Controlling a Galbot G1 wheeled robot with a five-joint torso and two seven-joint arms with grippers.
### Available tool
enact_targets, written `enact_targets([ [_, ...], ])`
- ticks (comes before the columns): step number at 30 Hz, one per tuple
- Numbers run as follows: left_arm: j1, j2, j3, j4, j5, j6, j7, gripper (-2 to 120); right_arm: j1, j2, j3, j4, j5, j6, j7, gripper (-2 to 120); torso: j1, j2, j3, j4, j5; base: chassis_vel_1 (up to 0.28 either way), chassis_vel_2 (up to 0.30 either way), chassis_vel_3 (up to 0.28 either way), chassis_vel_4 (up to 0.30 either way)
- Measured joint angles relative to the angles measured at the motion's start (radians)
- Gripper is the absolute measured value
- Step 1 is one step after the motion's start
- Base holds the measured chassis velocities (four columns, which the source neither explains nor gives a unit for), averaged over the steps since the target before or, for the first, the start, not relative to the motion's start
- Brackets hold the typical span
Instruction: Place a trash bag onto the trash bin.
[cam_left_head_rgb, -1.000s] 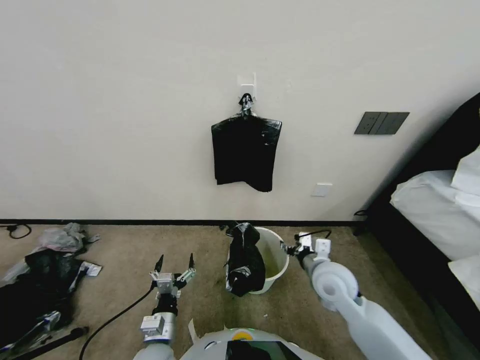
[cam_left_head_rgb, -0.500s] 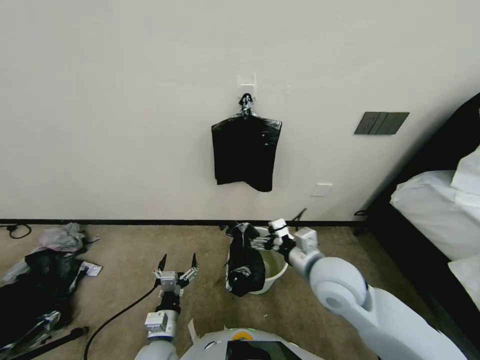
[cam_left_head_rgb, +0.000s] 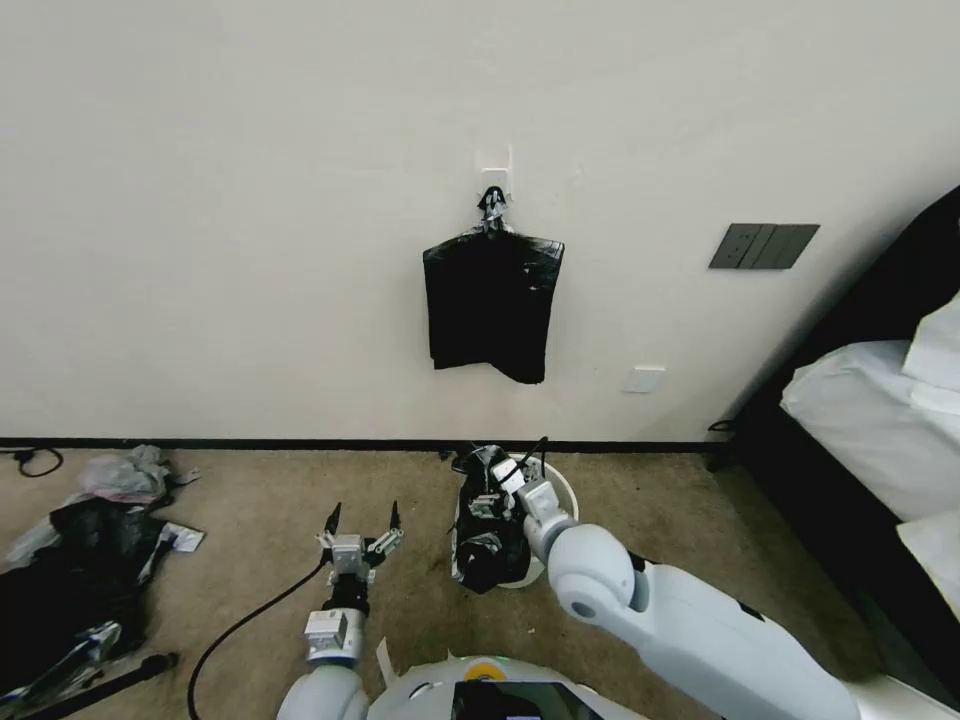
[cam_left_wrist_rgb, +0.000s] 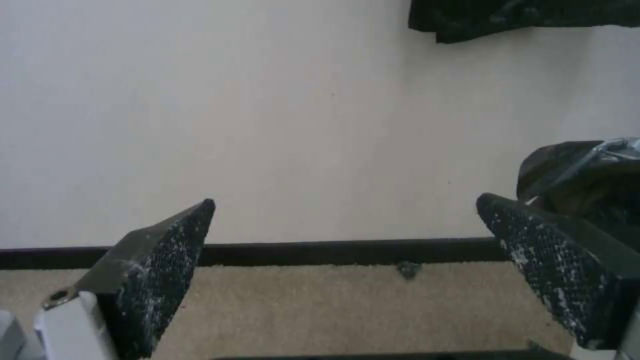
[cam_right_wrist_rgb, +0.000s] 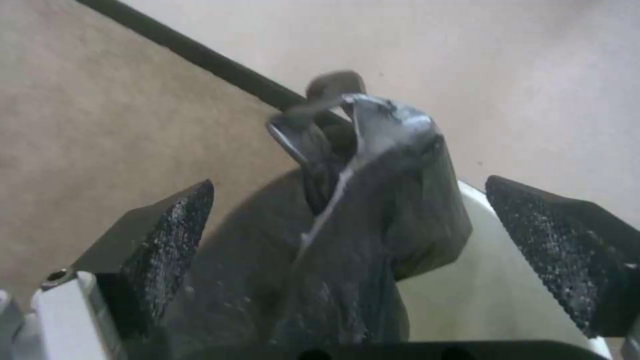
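One trash bag (cam_left_head_rgb: 488, 525) hangs over the near-left rim of one trash bin (cam_left_head_rgb: 563, 487) on the carpet, just ahead of the right claw (cam_left_head_rgb: 487, 502). The right claw is spread wide with nothing gripped; the bag's bunched top (cam_right_wrist_rgb: 373, 150) sits between its fingers (contact unclear). The left claw (cam_left_head_rgb: 362, 520), also wide open and empty, hovers over the floor well left of the bag. One flat sheaf of bags (cam_left_head_rgb: 490, 305) hangs on the wall beyond both claws.
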Motion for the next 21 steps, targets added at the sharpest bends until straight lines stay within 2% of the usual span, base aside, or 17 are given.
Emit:
enact_targets([
  [8,-0.034,0.001,0.019,0.025,-0.005,0.008,0.000,100,-0.002,-0.013,-0.043,-0.031,-0.047,0.000,0.013,100,0.000,0.000,0.000,0.0000,0.0000,0.000,0.000,0.000,0.000],
  [11,-0.037,0.003,0.021,0.029,-0.008,0.008,0.000,100,-0.002,-0.011,-0.052,-0.037,-0.049,0.000,0.016,96,0.000,0.000,0.000,0.0000,0.0001,0.000,0.000,0.000,0.000],
  [13,-0.038,0.005,0.021,0.032,-0.012,0.008,0.000,100,-0.005,-0.010,-0.059,-0.041,-0.051,0.000,0.020,86,0.000,0.000,0.000,0.0001,0.0001,0.000,0.000,0.000,0.000],
  [15,-0.039,0.006,0.021,0.032,-0.015,0.008,0.000,100,-0.006,-0.010,-0.061,-0.043,-0.052,0.000,0.021,84,0.000,0.000,0.000,0.0001,0.0001,0.000,0.000,0.000,0.000],
  [17,-0.041,0.007,0.023,0.033,-0.023,0.008,0.000,100,-0.007,-0.010,-0.062,-0.047,-0.053,0.000,0.023,71,0.000,0.000,0.000,0.0001,0.0001,0.000,0.000,0.000,0.000],
  [21,-0.043,0.008,0.029,0.033,-0.025,0.009,0.000,100,-0.009,-0.013,-0.062,-0.048,-0.053,0.000,0.025,58,0.000,0.000,0.000,0.0001,0.0000,0.000,0.000,0.000,0.000],
])
